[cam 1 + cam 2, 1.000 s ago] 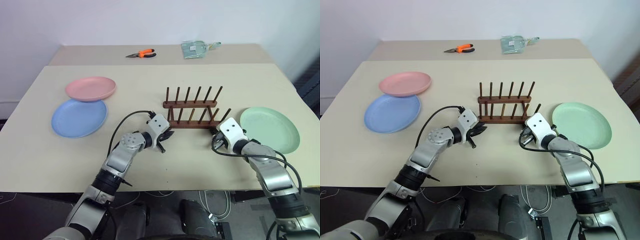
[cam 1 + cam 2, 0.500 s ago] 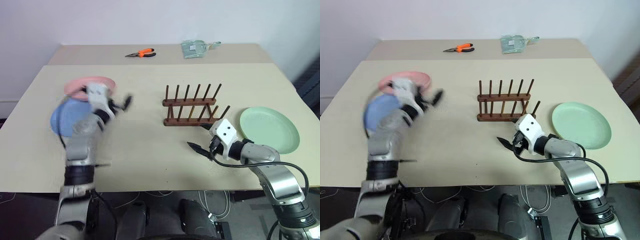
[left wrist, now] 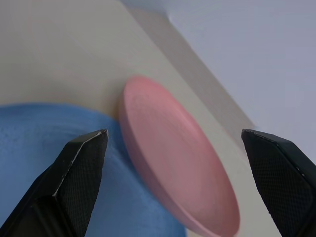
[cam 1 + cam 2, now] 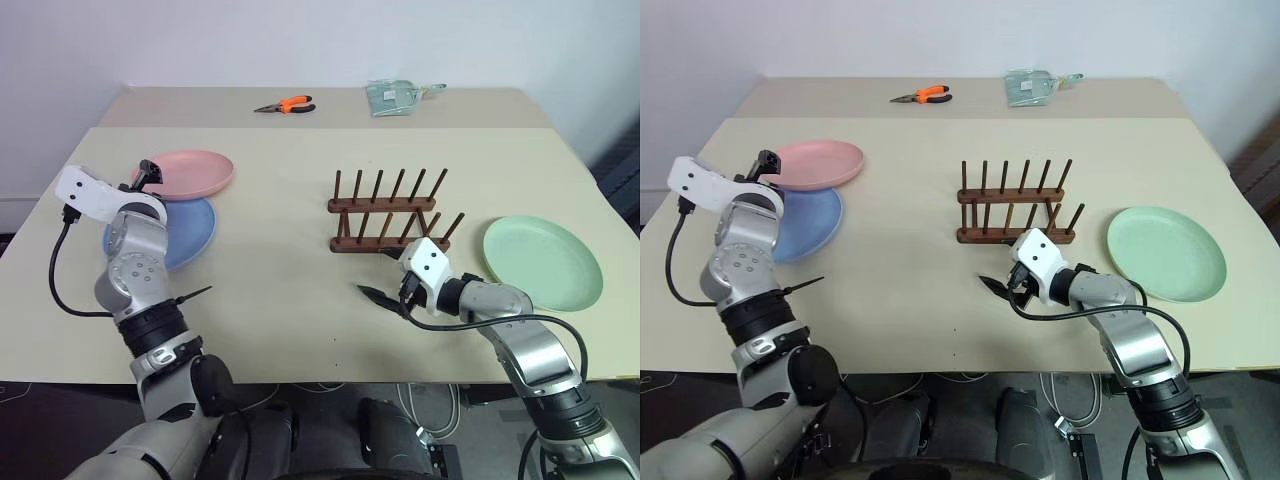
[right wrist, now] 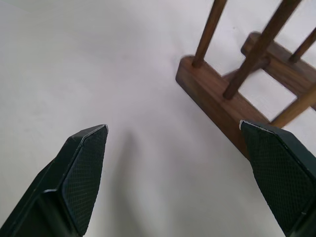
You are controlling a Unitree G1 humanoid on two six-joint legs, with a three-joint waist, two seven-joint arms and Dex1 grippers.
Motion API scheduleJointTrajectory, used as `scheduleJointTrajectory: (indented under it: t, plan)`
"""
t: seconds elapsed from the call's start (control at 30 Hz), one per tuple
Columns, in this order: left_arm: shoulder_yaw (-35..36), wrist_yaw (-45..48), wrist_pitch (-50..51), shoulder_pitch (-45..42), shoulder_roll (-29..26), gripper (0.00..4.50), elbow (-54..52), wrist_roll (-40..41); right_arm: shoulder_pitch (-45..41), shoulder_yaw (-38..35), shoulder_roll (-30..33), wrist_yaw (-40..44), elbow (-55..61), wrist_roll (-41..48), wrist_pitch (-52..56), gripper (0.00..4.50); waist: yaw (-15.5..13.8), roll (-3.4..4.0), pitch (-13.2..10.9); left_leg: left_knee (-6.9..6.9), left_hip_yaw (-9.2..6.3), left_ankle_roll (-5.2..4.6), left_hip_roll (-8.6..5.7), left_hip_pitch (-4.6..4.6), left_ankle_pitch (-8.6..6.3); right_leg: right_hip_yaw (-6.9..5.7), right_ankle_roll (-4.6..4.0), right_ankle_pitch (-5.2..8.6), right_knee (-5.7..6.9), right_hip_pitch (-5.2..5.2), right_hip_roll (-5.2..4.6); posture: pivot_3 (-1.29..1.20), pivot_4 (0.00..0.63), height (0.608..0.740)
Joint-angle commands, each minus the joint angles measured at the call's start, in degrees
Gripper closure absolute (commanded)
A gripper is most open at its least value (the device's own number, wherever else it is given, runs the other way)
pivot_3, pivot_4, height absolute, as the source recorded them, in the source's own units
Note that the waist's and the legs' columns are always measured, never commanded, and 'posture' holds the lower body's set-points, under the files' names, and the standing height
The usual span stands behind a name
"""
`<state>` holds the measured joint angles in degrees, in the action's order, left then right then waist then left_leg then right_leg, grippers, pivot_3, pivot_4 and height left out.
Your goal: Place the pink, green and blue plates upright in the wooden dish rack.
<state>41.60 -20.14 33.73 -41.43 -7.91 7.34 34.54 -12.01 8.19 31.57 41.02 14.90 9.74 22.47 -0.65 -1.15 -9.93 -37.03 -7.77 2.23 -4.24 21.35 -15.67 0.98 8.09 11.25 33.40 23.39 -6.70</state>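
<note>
The left gripper (image 3: 173,143) gapes wide over the pink plate (image 4: 185,173) and blue plate (image 4: 190,232); the right gripper (image 5: 180,148) hangs open beside the empty rack (image 4: 388,212); the green plate (image 4: 543,261) lies flat on the table (image 4: 290,290).

bare table (image 4: 270,270) between plates and rack (image 4: 385,215) (pegs upright)

You see the pink plate (image 4: 183,174) flat, overlapping the blue plate (image 4: 190,232), green plate (image 4: 543,262) flat, right of the empty wooden dish rack (image 4: 388,212)
</note>
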Motion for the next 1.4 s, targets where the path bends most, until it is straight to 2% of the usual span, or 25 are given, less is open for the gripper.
scheduleJointTrajectory:
  t: [0.03,0.13,0.2,0.33,0.37,0.5,0.6,0.67,0.73,0.8,1.0,1.1,1.33,1.4]
  plan:
    - [2.5,0.9,1.2,-3.5,-3.1,0.06,8.3,4.1,-1.1,-0.7,-0.8,-0.8,1.3,-0.2,-1.8,0.13,-0.1,-0.01,0.0,0.0,0.0,0.0,0.0,-0.01,0.0,0.0,0.0,0.0,0.0,0.0,0.0,0.0,0.15,0.74]
    - [5.6,-1.5,-0.2,-6.6,-4.3,0.91,15.5,6.8,-0.6,-1.6,-0.8,-2.0,1.5,-0.7,-2.3,0.13,-0.1,-0.07,0.0,-0.01,-0.01,0.0,-0.01,0.01,0.0,0.0,0.0,0.0,-0.02,0.0,-0.01,0.0,0.15,0.74]
    - [5.7,-1.0,-1.6,-7.6,-4.9,1.83,17.7,7.1,-0.2,-2.3,-0.6,-2.6,1.9,-0.8,-2.2,0.13,-0.1,-0.09,0.0,-0.01,-0.03,0.0,-0.02,0.03,0.0,-0.01,0.0,0.0,-0.02,0.0,-0.01,0.0,0.15,0.74]
    - [2.9,3.6,-2.2,-9.7,-5.5,4.02,18.8,7.7,1.0,-4.6,-0.5,-2.7,3.9,1.8,0.1,0.07,0.0,-0.1,0.0,0.02,-0.02,0.01,-0.02,0.03,0.0,0.0,-0.01,0.0,-0.02,0.02,-0.01,0.0,0.15,0.74]
    - [1.8,5.3,-1.9,-10.0,-5.5,4.42,18.1,8.0,1.2,-5.3,-0.3,-2.5,4.8,2.9,1.2,0.0,0.0,-0.09,0.0,0.02,-0.01,0.01,-0.01,0.02,0.01,0.0,-0.01,-0.01,-0.01,0.02,-0.01,0.0,0.15,0.74]
    - [-6.2,14.6,0.6,-8.9,-4.3,4.42,9.0,9.1,-0.2,-8.1,2.1,-1.1,10.3,5.2,3.2,0.0,-0.1,-0.13,-0.1,0.01,0.0,0.02,-0.02,0.04,0.01,0.0,-0.02,-0.01,-0.02,0.02,-0.01,0.0,0.15,0.74]
    - [-13.0,18.3,3.6,-7.0,-2.3,4.42,0.2,9.6,-5.3,-8.4,2.3,-1.5,13.1,5.5,2.8,0.0,0.0,-0.19,-0.1,0.01,0.0,0.02,-0.01,0.08,0.01,0.01,-0.01,-0.01,-0.06,0.03,-0.01,0.0,0.15,0.74]
    - [-19.0,19.5,6.1,-5.7,-0.9,4.42,-5.6,8.7,-10.6,-6.5,2.4,-3.0,12.4,1.7,0.6,0.0,0.2,-0.18,-0.1,0.03,0.03,0.02,0.0,0.04,0.01,0.03,-0.01,-0.01,-0.05,0.02,-0.01,0.0,0.15,0.74]
    - [-26.1,20.2,8.6,-5.4,0.6,4.42,-11.2,7.4,-16.8,-1.8,3.5,-4.7,8.9,-6.7,-4.0,0.0,0.3,-0.18,-0.1,0.04,0.04,0.02,0.01,0.02,0.01,0.03,-0.02,-0.01,-0.04,0.02,-0.01,0.0,0.15,0.74]
    - [-29.8,19.1,10.7,-5.6,2.4,4.42,-14.0,7.1,-21.5,3.2,5.2,-6.7,3.6,-16.3,-10.2,0.0,0.2,-0.18,-0.1,0.04,0.08,0.03,0.0,0.04,0.01,0.05,-0.02,-0.01,-0.04,0.05,-0.01,0.0,0.15,0.74]
    - [-30.9,14.7,15.2,-6.0,8.2,4.42,-18.4,10.9,-26.9,9.6,7.1,-11.9,-9.5,-31.7,-23.1,0.0,0.2,-0.19,-0.1,0.06,0.11,0.04,0.0,0.05,0.02,0.09,-0.03,-0.01,-0.06,0.08,-0.01,0.0,0.15,0.74]
    - [-30.0,12.5,17.0,-5.6,9.2,4.5,-19.2,11.7,-26.6,9.8,8.3,-13.0,-12.2,-35.5,-26.0,0.87,0.2,-0.19,-0.1,0.06,0.11,0.05,0.0,0.06,0.03,0.1,-0.03,-0.01,-0.07,0.08,-0.01,0.0,0.15,0.74]
    - [-27.5,11.0,18.1,-5.4,10.1,4.5,-18.6,13.3,-26.2,8.6,8.6,-15.6,-13.1,-40.7,-28.5,4.46,0.2,-0.19,-0.1,0.05,0.11,0.06,-0.01,0.06,0.04,0.11,-0.03,-0.01,-0.07,0.07,-0.01,0.0,0.15,0.74]
    - [-25.9,11.2,16.9,-5.6,11.1,4.5,-18.2,14.8,-26.1,8.4,8.5,-16.4,-13.2,-41.9,-29.1,4.46,0.0,-0.19,-0.1,0.05,0.11,0.12,-0.01,0.06,0.07,0.11,-0.03,-0.01,-0.07,0.07,-0.01,0.0,0.15,0.74]
